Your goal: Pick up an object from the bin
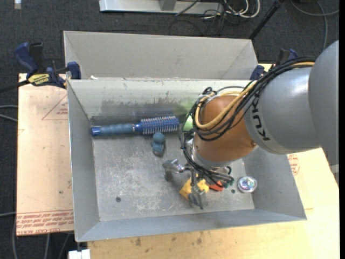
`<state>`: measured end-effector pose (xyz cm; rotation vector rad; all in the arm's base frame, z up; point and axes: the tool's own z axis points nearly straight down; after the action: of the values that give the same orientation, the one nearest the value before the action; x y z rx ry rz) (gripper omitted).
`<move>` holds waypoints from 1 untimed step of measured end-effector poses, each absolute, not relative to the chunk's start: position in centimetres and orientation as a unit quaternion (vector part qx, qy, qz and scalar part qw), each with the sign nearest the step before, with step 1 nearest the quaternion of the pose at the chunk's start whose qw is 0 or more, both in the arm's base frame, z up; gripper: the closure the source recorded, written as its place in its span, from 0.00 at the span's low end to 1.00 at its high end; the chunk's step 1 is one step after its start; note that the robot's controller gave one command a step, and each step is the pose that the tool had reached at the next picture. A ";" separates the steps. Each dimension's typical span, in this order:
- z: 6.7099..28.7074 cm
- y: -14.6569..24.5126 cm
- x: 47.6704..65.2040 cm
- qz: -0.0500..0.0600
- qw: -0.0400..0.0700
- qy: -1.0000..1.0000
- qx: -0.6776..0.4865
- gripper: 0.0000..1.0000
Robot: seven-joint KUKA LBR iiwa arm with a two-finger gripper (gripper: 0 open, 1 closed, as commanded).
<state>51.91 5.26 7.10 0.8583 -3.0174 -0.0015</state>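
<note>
Looking down into the bin (124, 198): the gripper (195, 194) sits low near the front wall, right at a small yellow thing (187, 188). Honestly can't tell if it's open or closed. The blue hairbrush (135, 127) lies well apart, toward the back.

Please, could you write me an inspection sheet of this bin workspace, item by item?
Surface: grey metal bin, floor scuffed.
Job's things: blue hairbrush along the back; small blue-grey piece before it; round silver disc at right.
Clutter: heap of small yellow and red bits, front middle.
Grippers: gripper low over that heap; grasp not visible.
Cables: robot's cables over the orange wrist cover.
Surroundings: dark carpet, loose cables behind the bin.
</note>
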 end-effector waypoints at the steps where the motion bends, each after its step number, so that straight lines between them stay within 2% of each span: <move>1: 12.2 5.0 53.1 0.000 -0.004 -0.955 0.296 0.00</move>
<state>53.12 4.99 12.17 0.9323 -3.0082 0.0001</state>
